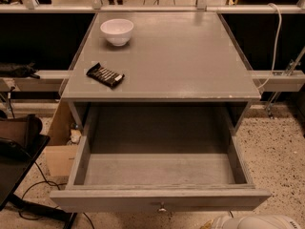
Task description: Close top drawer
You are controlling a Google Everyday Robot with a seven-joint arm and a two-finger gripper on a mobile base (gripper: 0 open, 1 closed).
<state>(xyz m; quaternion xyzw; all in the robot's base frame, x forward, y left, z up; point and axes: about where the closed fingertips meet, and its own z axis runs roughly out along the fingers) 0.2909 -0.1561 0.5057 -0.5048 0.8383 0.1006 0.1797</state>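
No text is legible; the dark wrapper [105,75] on the table [190,56] bears pale marks too small to read. The gripper [208,223] sits at the bottom edge, below the top drawer [119,200].

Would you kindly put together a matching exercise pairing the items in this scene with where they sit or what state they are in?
Things:
1 white bowl
2 dark snack bar
3 top drawer
4 end effector

Descriptions:
a pulled open
b bottom right edge of view, below the drawer front
c back left of the tabletop
d front left of the tabletop

Pairs: 1-c, 2-d, 3-a, 4-b.
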